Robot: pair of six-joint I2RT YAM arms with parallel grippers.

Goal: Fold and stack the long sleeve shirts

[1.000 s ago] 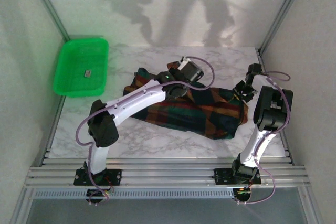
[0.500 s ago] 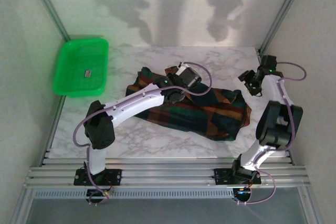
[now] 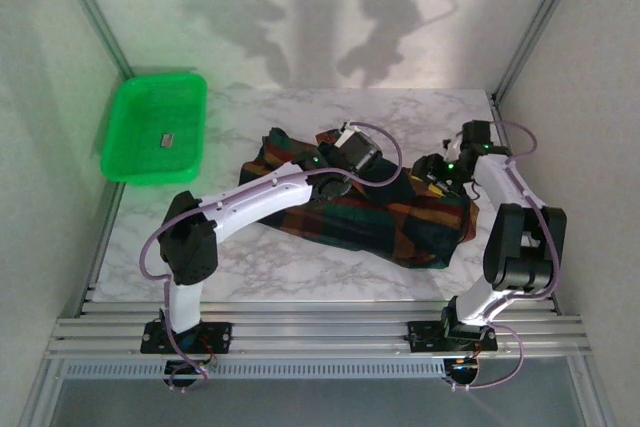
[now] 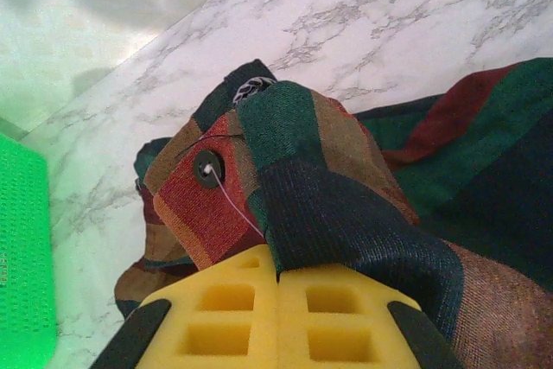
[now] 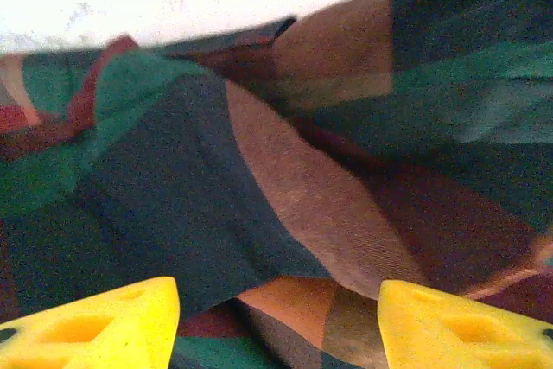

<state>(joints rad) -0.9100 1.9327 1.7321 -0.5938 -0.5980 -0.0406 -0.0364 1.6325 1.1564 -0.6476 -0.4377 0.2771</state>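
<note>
Shirt [image 3: 370, 215]: one plaid shirt lies mid-worktop [image 3: 300, 272], a rumpled band running from far left to near right, well apart from the green tray [image 3: 160, 77] at the far left corner. A small object [image 3: 167, 139] sits in the tray; cannot tell what it is

Left fingers [image 4: 233, 300]: pressed together, clamped on a raised fold at the middle of the shirt's far edge; the buttoned cuff [image 4: 207, 168] lies just beyond the tips

Right fingers [image 5: 95, 321]: apart, nothing between them, poised low over the shirt's right end, cloth directly beneath. Cannot tell whether they touch it

Progress, judged: early. Cloth is gathered and partly doubled over, but edges are uneven, with no flat rectangle. Fold not complete. No stack exists; no second shirt on the worktop

Left to do: square up and finish the fold, flatten it, then stack
</note>
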